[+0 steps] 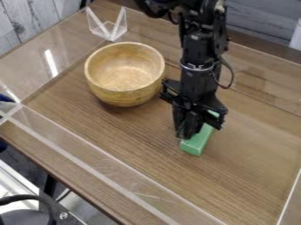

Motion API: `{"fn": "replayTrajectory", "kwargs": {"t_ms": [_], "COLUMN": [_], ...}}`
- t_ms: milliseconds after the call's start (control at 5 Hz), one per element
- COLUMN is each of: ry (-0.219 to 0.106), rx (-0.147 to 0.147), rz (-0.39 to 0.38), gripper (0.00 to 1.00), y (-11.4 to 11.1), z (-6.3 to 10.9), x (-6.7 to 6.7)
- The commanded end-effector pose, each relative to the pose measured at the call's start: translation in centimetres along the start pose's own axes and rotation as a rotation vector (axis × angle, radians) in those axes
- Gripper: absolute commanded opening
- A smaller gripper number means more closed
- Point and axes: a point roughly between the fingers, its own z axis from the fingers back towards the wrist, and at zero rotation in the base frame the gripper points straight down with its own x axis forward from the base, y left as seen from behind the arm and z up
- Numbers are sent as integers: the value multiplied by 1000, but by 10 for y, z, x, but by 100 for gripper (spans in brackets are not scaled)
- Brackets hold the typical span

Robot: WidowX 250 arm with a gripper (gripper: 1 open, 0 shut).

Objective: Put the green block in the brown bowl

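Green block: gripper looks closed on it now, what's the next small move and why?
Probably a short straight lift. The gripper points straight down with its jaws drawn in on the upper end of the green block, which still rests on the table. The brown bowl sits up and to the left, empty, and its thick rim stands higher than the block, so gain height before moving across.

Wood-grain table (106, 141) w/ clear edging; pale plank wall (35, 18) behind, possibly whitewashed.
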Motion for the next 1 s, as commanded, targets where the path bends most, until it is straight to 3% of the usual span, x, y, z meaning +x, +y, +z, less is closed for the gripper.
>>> {"fn": "replayTrajectory", "kwargs": {"t_ms": [0, 400, 600, 800], "ry": [-94, -184, -187, -185], "rx": [5, 26, 23, 16], "rz": [-6, 17, 11, 1], "gripper": [0, 0, 0, 100], "y": [-1, 6, 6, 2], "z": [34, 92, 85, 81], "x": [4, 3, 4, 5]}}
